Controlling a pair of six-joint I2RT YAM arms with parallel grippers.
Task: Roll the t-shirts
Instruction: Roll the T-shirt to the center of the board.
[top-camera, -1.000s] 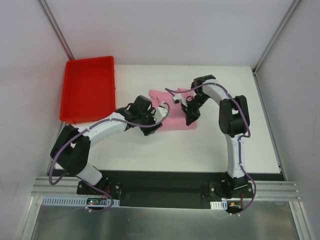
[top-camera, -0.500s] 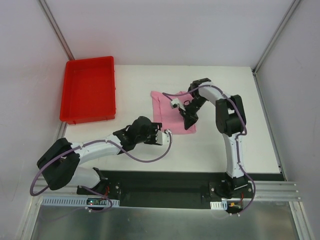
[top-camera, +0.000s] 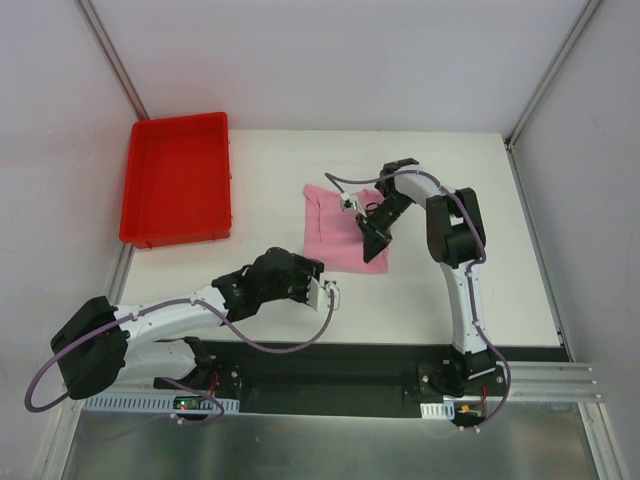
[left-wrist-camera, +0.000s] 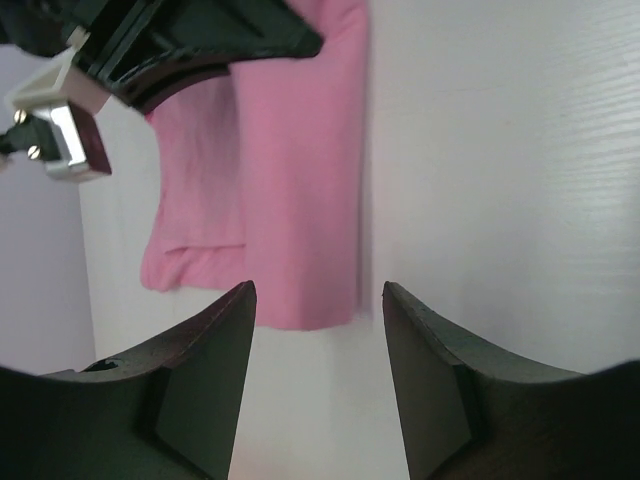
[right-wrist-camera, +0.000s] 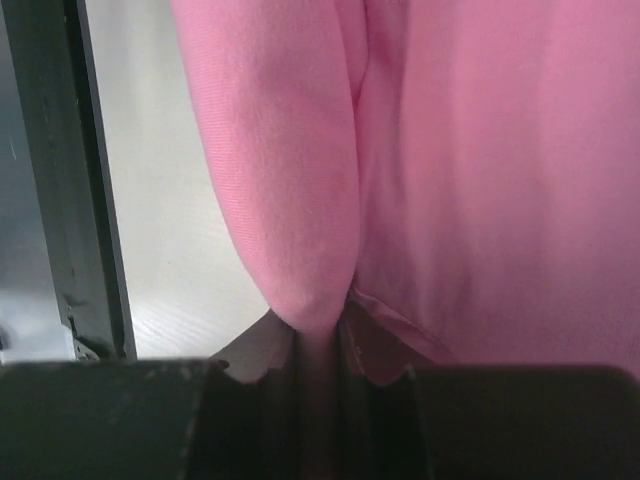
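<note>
T-shirt (top-camera: 330, 232) fold pinched in right fingers (right-wrist-camera: 255, 400); left fingers (left-wrist-camera: 205, 375) apart, left arm (top-camera: 180, 310) raised.

Left pincer (left-wrist-camera: 318, 300) at btm of frame, both dark fingers (left-wrist-camera: 200, 380) spread apart w/ nothing between them, only white counter (left-wrist-camera: 500, 200) and the near edge of the pink t-shirt (left-wrist-camera: 300, 200) in the gap. Shirt lies flat, folded lengthwise, w/ a fold ridge on its left part. Top left: right pincer (left-wrist-camera: 215, 45), dark, over the shirt's far end, white bracket (left-wrist-camera: 55, 130) beside it.
</note>
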